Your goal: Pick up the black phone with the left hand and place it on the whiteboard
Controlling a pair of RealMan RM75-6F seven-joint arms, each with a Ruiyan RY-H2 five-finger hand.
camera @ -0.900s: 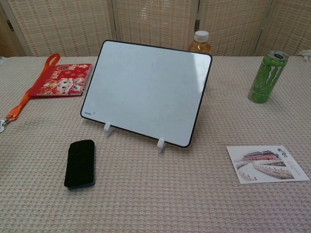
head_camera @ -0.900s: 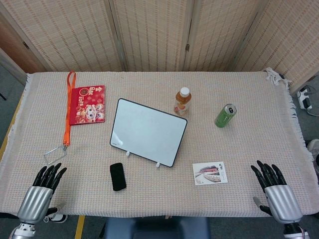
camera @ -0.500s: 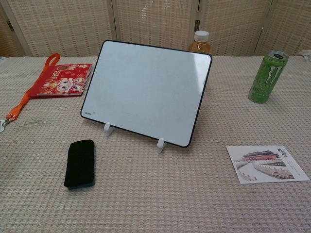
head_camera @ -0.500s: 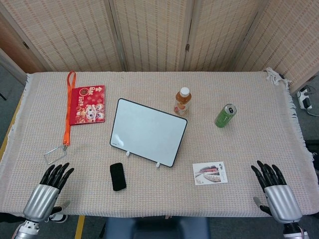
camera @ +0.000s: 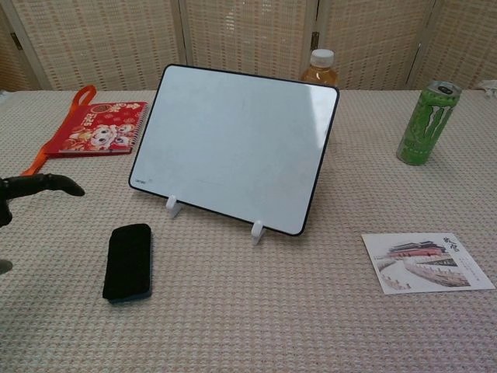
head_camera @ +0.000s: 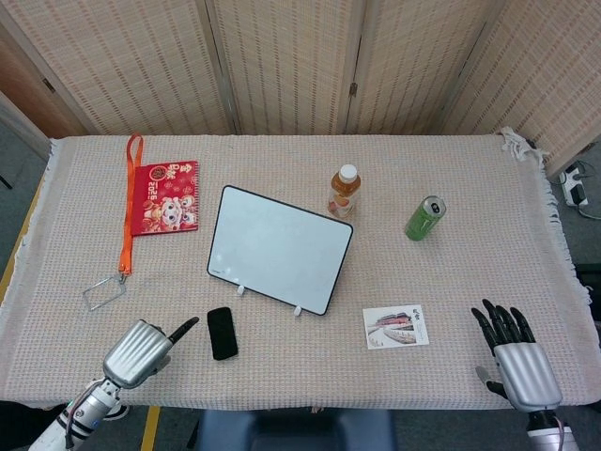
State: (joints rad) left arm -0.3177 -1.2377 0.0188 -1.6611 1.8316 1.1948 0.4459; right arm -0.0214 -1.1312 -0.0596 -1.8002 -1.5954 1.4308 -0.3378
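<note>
The black phone (head_camera: 223, 333) lies flat on the bench (head_camera: 488, 178), untouched, just to the right of the left hand (head_camera: 141, 350) and just in front of the whiteboard's near edge. The left hand is turned on its side with a dark finger pointing toward the phone, a small gap between fingertip and phone. It holds nothing; how far its fingers are spread cannot be made out from here. Judged from this, the task is barely under way: the reach is in progress, and the grasp, the lift and the placing on the whiteboard (head_camera: 279, 247) all remain.

The right hand (head_camera: 518, 365) sits far across the bench from the phone, fingers spread and empty, near the postcard (head_camera: 395, 327).

Now the views differ. The head view takes in both hands and the whole layout: a red notebook (head_camera: 165, 195) with an orange lanyard beside it beyond the left hand, a bottle (head_camera: 344, 192) and a green can (head_camera: 424, 218) beyond the board. The chest view shows only dark fingertips (camera: 39, 185) of the left hand at the frame's left edge, seemingly raised above the bench and short of the phone (camera: 128, 261), and no right hand at all. It does reveal the whiteboard (camera: 237, 146) propped at a tilt on two small white feet, so the phone may slide when set there.
</note>
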